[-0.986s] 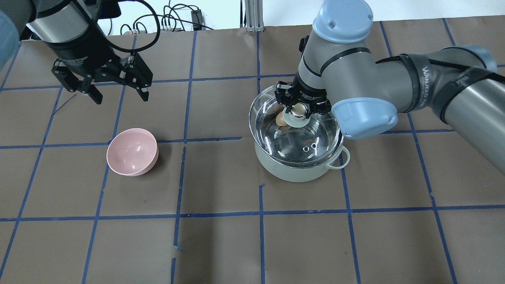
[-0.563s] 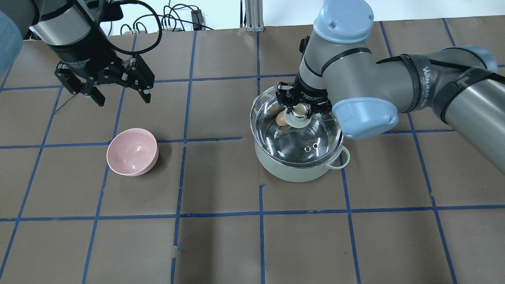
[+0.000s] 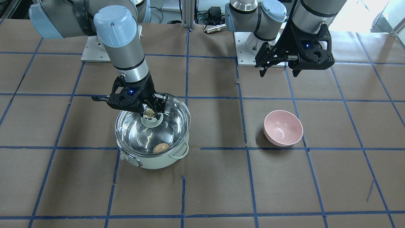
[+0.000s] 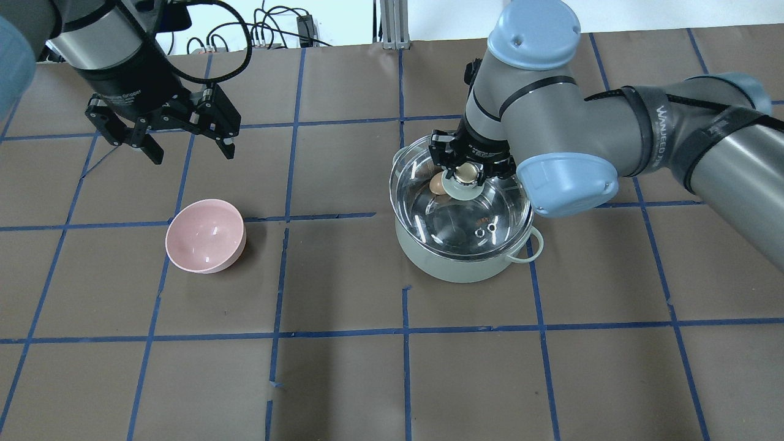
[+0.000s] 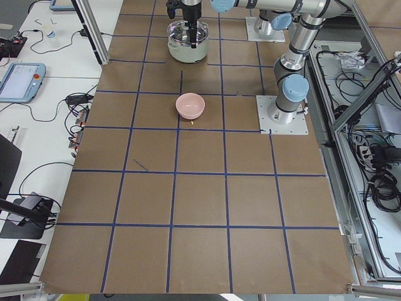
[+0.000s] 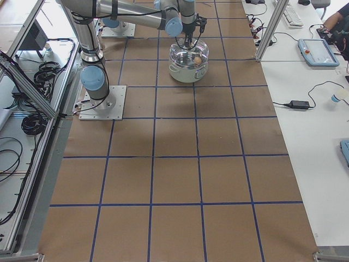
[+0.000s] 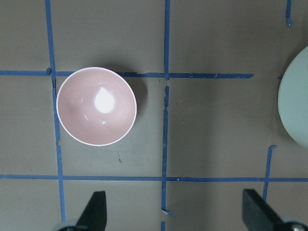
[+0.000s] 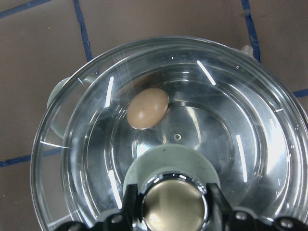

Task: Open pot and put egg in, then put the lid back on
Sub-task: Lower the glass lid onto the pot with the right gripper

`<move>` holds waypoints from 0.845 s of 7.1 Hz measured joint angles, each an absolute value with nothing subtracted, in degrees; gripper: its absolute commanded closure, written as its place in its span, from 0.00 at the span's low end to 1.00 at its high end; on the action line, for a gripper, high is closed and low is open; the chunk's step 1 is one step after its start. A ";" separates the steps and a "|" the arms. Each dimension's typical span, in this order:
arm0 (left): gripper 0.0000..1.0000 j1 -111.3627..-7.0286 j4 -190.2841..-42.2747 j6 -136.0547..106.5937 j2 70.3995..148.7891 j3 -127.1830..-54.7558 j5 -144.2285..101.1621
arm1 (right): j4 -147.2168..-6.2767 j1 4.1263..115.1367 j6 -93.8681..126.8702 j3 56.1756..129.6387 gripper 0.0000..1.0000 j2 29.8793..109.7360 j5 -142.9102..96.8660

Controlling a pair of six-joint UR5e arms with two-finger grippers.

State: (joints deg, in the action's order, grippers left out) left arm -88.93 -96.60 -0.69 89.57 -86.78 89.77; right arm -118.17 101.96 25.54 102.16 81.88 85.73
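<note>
As you look over the surface (image 4: 343,275), right gripper (image 4: 467,173) clenched on lid (image 4: 465,214) knob (image 8: 175,204), lid over pot (image 4: 453,264) near the middle, egg (image 3: 161,148) inside, left gripper (image 4: 190,153) spread wide above the surface near pink bowl (image 4: 205,236).

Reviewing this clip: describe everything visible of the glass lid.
The round clear glass lid has a metal rim, a pale green centre base and a shiny beige knob. It lies roughly level over the mouth of the round mint-green pot; whether it is fully seated is unclear. The right pincer grips the knob from above. The small tan egg shows through the glass.
</note>
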 measured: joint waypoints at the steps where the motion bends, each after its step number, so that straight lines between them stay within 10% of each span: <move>1: 0.00 -88.94 -96.59 -0.75 89.57 -86.81 89.70 | -118.20 101.93 25.42 102.22 0.56 81.79 85.70; 6: 0.01 -88.94 -96.59 -0.79 89.56 -86.83 89.65 | -118.13 99.09 22.17 102.30 0.55 81.72 85.48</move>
State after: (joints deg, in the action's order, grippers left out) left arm -88.94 -96.59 -0.79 89.56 -86.83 89.65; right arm -118.13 99.09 22.17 102.30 81.72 85.48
